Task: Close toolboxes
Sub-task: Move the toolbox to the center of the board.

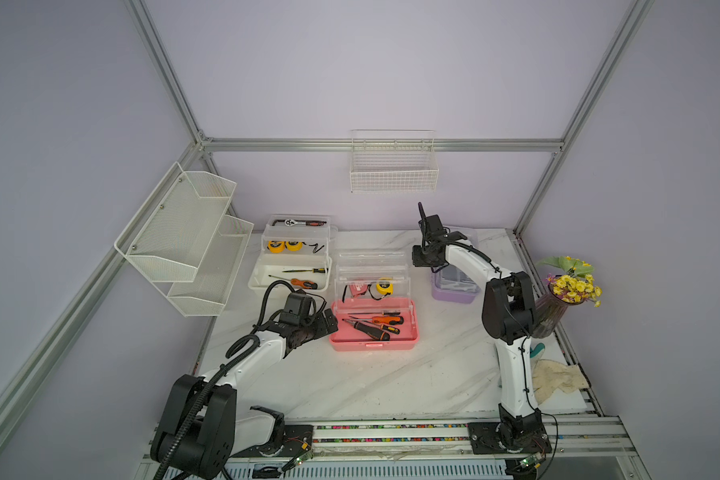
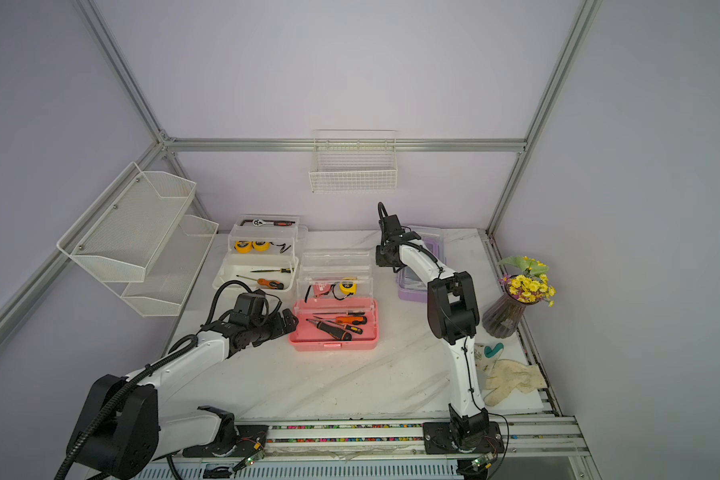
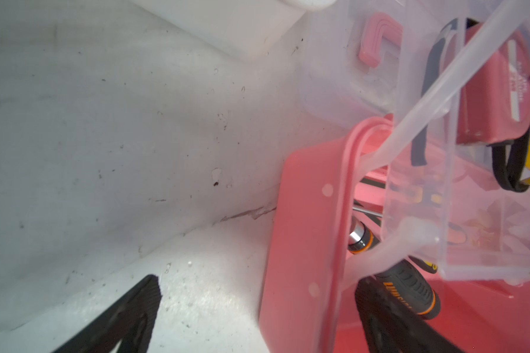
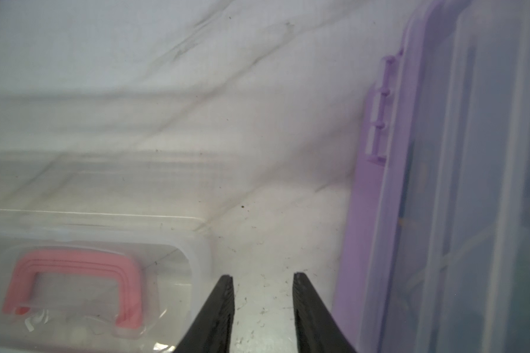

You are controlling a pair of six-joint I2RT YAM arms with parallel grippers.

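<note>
- Left gripper (image 3: 259, 284) gaped wide and empty, straddling an end wall of the open pink toolbox (image 1: 375, 345).
- Right gripper (image 4: 263, 276) stood partly open, holding nothing, above the table (image 4: 196, 122) between the pink toolbox and the purple toolbox (image 4: 361, 214).
- White toolbox (image 1: 262, 280) sat open behind the left gripper.

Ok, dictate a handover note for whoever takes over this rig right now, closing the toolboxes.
Left gripper: open, jaws straddling an end wall of the pink toolbox, gripping nothing.
Right gripper: open, empty, over the table between the pink toolbox and the purple toolbox.
Done: the purple toolbox lid looks down; latch unclear.
To do: the pink toolbox and the white toolbox at the back both stand open, trays raised.
</note>
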